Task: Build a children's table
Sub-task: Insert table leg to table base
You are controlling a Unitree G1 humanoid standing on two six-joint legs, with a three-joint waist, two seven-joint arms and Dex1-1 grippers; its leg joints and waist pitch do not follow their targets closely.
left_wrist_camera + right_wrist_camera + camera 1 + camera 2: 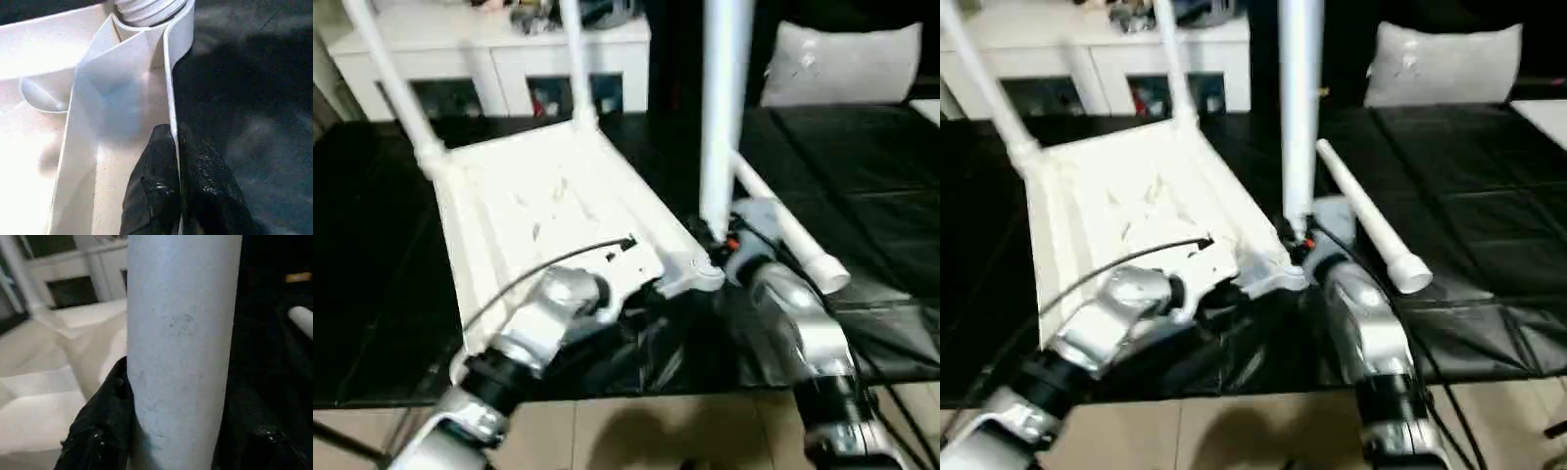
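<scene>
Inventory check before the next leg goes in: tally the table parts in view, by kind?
Table top, upside down: 1
Legs standing in its far corner sockets: 2
Leg held upright in the right gripper: 1
Loose leg lying on the black surface: 1
Total: 5 parts, 4 of them legs

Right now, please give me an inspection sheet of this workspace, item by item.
Surface: black tabletop.
Job's things: table top upside down, two legs standing in far sockets; third leg upright at the near corner socket; fourth leg lying loose.
Clutter: nothing seen.
Grippers: left gripper shut on the table top's rim; right gripper shut on the third leg.
Cables: black cable over the left forearm.
Surroundings: white cabinet, grey cushion.
</scene>
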